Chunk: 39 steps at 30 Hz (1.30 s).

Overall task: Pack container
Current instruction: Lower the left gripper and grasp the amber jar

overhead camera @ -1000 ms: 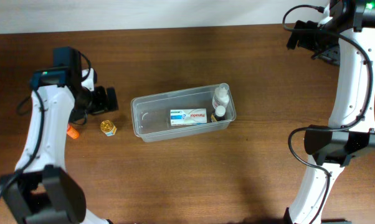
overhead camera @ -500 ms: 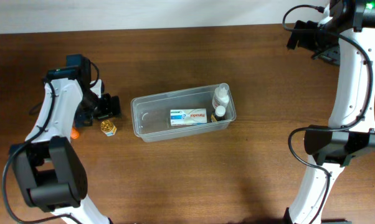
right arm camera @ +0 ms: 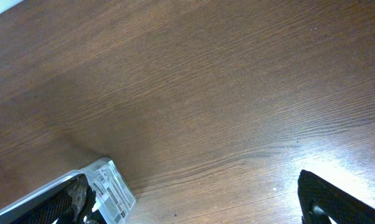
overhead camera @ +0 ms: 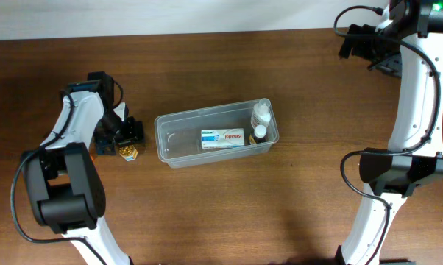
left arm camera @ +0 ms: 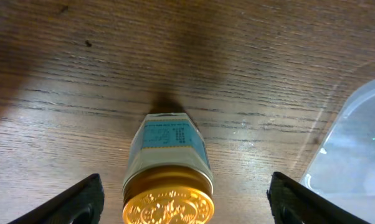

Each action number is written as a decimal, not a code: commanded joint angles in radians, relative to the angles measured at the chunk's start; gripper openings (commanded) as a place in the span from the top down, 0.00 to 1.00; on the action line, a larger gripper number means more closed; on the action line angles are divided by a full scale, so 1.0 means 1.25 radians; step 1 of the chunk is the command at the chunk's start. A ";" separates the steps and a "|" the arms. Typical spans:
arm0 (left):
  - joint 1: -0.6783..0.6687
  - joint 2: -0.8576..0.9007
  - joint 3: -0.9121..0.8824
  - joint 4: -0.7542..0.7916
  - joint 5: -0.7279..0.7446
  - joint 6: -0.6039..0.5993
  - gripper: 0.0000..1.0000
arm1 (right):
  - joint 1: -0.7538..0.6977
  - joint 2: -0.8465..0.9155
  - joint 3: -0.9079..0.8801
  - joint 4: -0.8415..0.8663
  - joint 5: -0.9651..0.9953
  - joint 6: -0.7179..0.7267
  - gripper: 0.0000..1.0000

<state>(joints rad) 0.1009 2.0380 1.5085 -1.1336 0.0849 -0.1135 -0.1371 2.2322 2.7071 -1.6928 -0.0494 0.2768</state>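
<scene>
We found the left gripper (overhead camera: 128, 135) low over the wooden table (overhead camera: 229, 213), just left of the container (overhead camera: 177, 141). Its jaws stood apart, one finger (left arm camera: 81, 200) on either side of a small gold-lidded jar (left arm camera: 169, 180). Bare wood showed between each finger and the jar, so nothing was grasped. The jar stood upright on the table outside the container, near its left end. The clear container lay mid-table and held a white-and-blue cardboard box (overhead camera: 223, 138) lying flat and two small bottles, one white and one dark with a white cap, at its right end. The right gripper (overhead camera: 356, 41) hung at the far right corner of the table, well apart from the container, its jaws spread wide and holding nothing.
</scene>
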 commanded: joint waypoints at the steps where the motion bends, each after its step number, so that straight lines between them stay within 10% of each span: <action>1: -0.002 0.009 -0.005 0.010 -0.003 -0.005 0.23 | -0.001 0.001 -0.001 -0.004 0.007 0.002 0.02; 30: -0.002 0.009 -0.027 0.043 -0.089 0.020 0.36 | -0.001 0.001 -0.001 -0.004 0.007 0.002 0.02; 39: -0.002 0.009 -0.027 0.048 -0.080 0.019 0.60 | -0.001 0.001 -0.001 -0.004 0.007 0.002 0.01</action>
<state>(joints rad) 0.1009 2.0403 1.4860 -1.0752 -0.0143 -0.0948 -0.1371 2.2322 2.7071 -1.6924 -0.0494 0.2775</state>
